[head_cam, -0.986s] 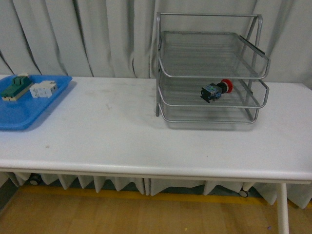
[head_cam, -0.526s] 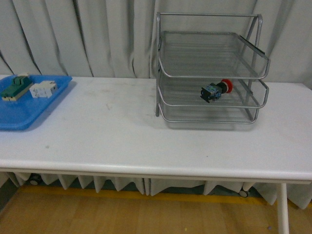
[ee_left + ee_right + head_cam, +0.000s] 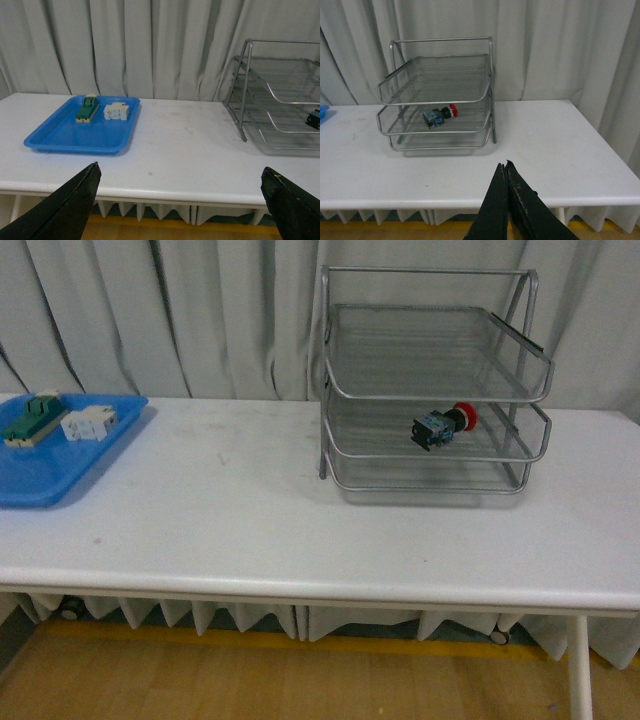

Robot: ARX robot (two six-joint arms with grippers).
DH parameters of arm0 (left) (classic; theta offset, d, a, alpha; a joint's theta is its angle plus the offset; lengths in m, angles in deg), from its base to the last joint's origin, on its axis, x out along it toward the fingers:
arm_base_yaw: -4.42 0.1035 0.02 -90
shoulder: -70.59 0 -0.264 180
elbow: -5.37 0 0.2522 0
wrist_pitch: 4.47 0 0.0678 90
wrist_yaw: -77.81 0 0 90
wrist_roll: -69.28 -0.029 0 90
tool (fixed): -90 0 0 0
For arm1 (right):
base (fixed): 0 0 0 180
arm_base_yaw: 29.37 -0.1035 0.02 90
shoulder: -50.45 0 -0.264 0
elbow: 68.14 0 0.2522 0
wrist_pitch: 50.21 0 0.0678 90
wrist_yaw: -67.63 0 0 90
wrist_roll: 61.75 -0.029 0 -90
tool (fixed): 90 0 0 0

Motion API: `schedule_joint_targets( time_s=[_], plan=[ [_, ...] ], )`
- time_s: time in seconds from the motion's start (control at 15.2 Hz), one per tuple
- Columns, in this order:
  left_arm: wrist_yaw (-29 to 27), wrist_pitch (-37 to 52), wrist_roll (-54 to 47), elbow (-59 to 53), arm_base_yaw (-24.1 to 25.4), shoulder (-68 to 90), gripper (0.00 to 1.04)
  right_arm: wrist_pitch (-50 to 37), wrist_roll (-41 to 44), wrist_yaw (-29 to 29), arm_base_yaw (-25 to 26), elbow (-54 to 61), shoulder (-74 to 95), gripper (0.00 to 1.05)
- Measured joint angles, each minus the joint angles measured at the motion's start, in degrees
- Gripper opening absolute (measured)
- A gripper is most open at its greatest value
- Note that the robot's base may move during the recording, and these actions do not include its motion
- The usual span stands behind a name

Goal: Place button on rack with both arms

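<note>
- blue tray point(image 3: 45, 475) holds the green-and-cream switch point(image 3: 30, 417) and white switch point(image 3: 88, 422) at the table's point(image 3: 250, 520) far left, clear of the work.
- left gripper point(image 3: 180, 200): fingers spread wide, holding nothing.
- button point(image 3: 443, 425) lies in the rack's point(image 3: 430, 390) middle tier; task looks done.
- right gripper point(image 3: 506, 172): fingers pressed together, holding nothing, bare table ahead.

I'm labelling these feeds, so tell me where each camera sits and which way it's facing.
Front view: on the robot's body, facing the table and rack; no arms show.
Left wrist view: facing the blue tray; left gripper fingers spread wide.
Right wrist view: facing the rack; right gripper closed.
All three share the rack with the button.
</note>
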Motion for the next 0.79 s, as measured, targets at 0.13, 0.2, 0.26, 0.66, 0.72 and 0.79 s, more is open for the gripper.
schedule_joint_targets(
  time_s=[0.13, 0.2, 0.26, 0.66, 0.72, 0.79],
  plan=[
    [0.0, 0.0, 0.0, 0.0, 0.0, 0.0, 0.98, 0.7, 0.0, 0.0, -0.1, 1.7, -2.5, 0.02],
    [0.0, 0.0, 0.0, 0.0, 0.0, 0.0, 0.98, 1.1, 0.0, 0.0, -0.1, 1.7, -3.4, 0.02],
    [0.0, 0.0, 0.0, 0.0, 0.0, 0.0, 0.98, 9.6, 0.0, 0.2, -0.1, 1.7, -9.0, 0.02],
    [0.0, 0.0, 0.0, 0.0, 0.0, 0.0, 0.98, 11.1, 0.0, 0.0, -0.1, 1.7, -13.0, 0.02],
    [0.0, 0.0, 0.0, 0.0, 0.0, 0.0, 0.98, 11.1, 0.0, 0.0, -0.1, 1.7, -13.0, 0.02],
    [0.0, 0.0, 0.0, 0.0, 0.0, 0.0, 0.98, 11.1, 0.0, 0.0, -0.1, 1.7, -13.0, 0.02]
  ],
)
